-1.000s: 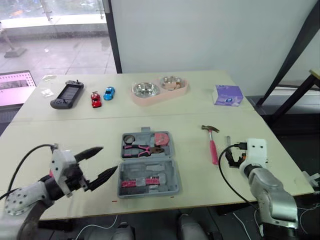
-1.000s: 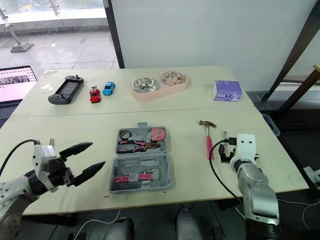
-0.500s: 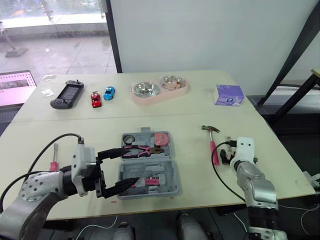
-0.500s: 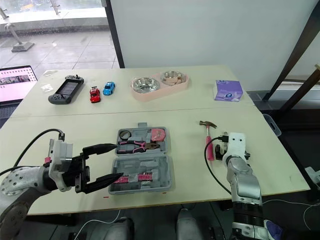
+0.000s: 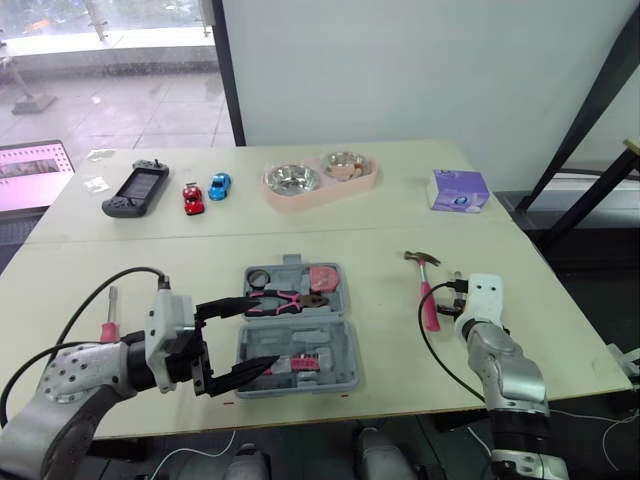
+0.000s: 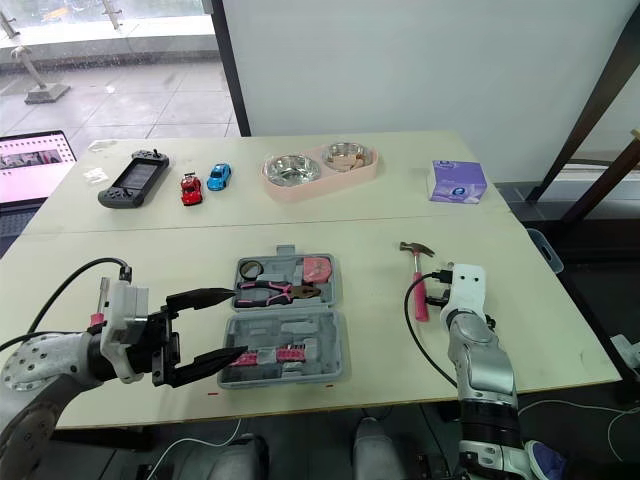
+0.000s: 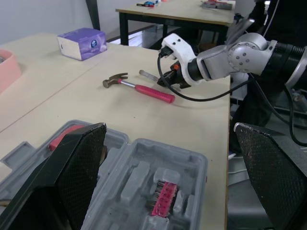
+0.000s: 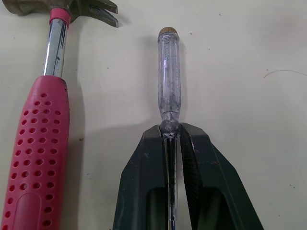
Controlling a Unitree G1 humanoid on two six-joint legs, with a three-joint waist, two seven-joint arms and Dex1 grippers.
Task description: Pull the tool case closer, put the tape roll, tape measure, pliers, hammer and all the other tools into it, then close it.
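grey case [image 5: 297, 330] lay open near the table's [image 5: 150, 260] front edge, pliers [image 5: 285, 298] inside. the left gripper [image 5: 262, 333] gaped wide at the case's left side. the right gripper [image 8: 171, 132] was clamped on a clear screwdriver [image 8: 169, 72] just beside the hammer [image 8: 41, 158], toward the right edge.

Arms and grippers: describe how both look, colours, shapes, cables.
The left arm and right arm are rounded silver-grey segments, each ending in a white boxy wrist housing. A black cable loops outside each forearm. The left gripper and right gripper each have two black fingers, broad at the base and tapering to points; the left one's pads are finely cross-hatched.
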